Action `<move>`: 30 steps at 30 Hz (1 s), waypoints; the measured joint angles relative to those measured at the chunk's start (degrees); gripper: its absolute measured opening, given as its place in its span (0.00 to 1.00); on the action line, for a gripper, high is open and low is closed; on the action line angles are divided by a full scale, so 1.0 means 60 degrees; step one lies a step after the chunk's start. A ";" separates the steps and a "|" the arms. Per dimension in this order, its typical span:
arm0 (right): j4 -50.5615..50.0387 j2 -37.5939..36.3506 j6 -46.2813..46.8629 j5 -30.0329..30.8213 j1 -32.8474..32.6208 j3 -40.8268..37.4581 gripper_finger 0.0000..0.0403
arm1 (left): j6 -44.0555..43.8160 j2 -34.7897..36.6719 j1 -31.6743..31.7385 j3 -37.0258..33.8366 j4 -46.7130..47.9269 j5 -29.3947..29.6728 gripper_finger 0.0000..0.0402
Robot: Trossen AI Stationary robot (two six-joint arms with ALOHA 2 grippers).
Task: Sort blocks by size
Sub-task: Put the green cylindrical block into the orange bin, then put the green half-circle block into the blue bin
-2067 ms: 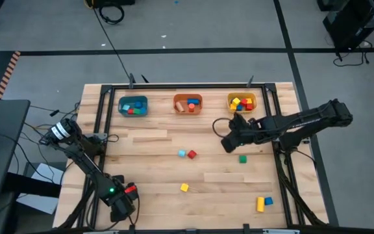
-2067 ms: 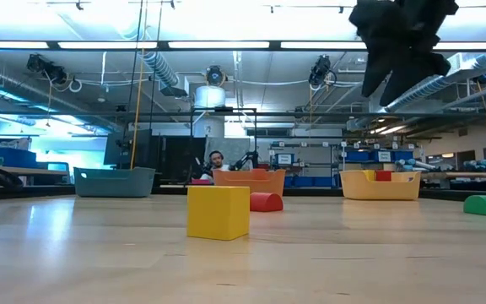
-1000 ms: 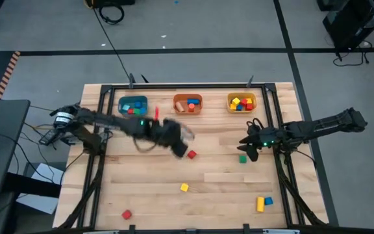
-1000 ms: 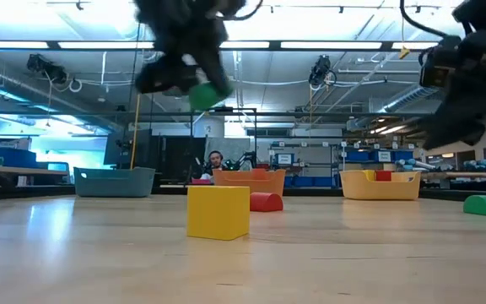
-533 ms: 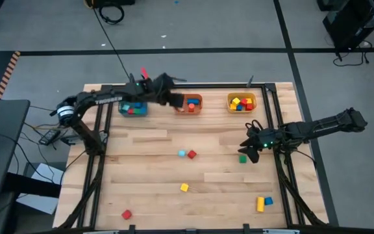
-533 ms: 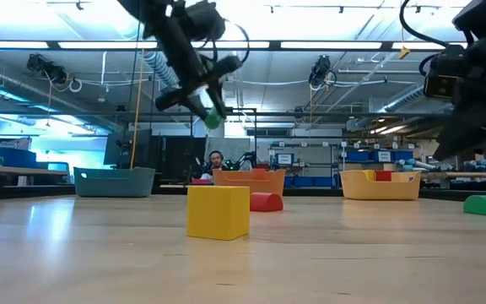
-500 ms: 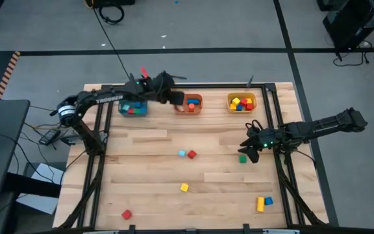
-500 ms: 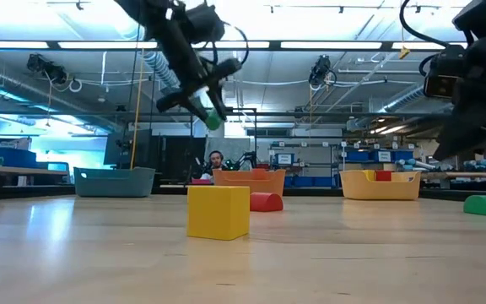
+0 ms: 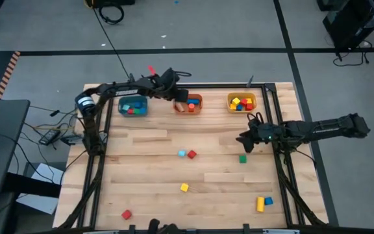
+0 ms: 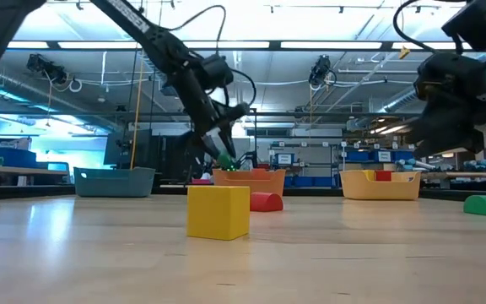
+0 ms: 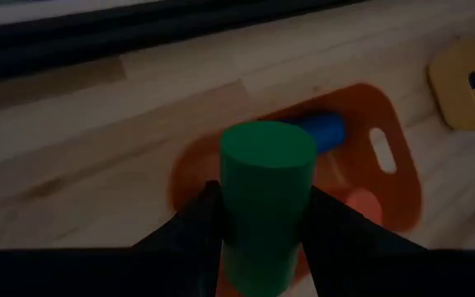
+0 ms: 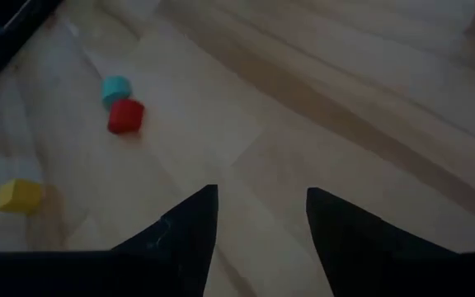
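Gripping a green cylinder (image 11: 264, 206), the left pincer (image 9: 180, 97) hangs over the orange bin (image 9: 182, 108); right pincer (image 12: 258, 219) open.

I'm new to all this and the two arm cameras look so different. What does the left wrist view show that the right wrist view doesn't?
Only the left wrist view shows a green cylinder clamped between the left gripper fingers, held above the orange bin, which has a blue block inside. Only the right wrist view shows the right gripper with open, empty fingers, plus a light blue block, a red block and a yellow cube lying loose. Both show the wooden table.
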State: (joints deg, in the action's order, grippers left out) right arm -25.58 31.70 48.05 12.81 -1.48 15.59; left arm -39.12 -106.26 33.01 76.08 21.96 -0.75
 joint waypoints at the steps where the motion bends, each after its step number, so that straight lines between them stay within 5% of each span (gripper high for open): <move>1: -0.0004 0.0000 0.0004 -0.0001 0.0073 -0.0002 0.49 | 0.0123 -0.0165 0.0003 0.0134 0.0002 0.0004 0.35; 11: 0.0001 0.0004 0.0409 -0.0045 0.0534 -0.0002 0.49 | 0.0521 -0.1227 0.0000 0.1297 -0.0009 -0.0067 0.43; 22: 0.0000 0.0004 0.0422 -0.0045 0.0536 -0.0002 0.49 | 0.1431 -0.1263 0.0000 0.1389 -0.0774 -0.0382 0.51; 30: 0.0004 0.0004 -0.0266 -0.0063 0.0532 0.0000 0.49 | 0.1025 -0.1246 -0.0357 0.2124 0.0134 -0.0503 0.51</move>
State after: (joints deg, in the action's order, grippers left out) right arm -25.56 31.73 46.46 12.43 1.72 15.59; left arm -32.97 -113.74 30.87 88.83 22.76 -3.77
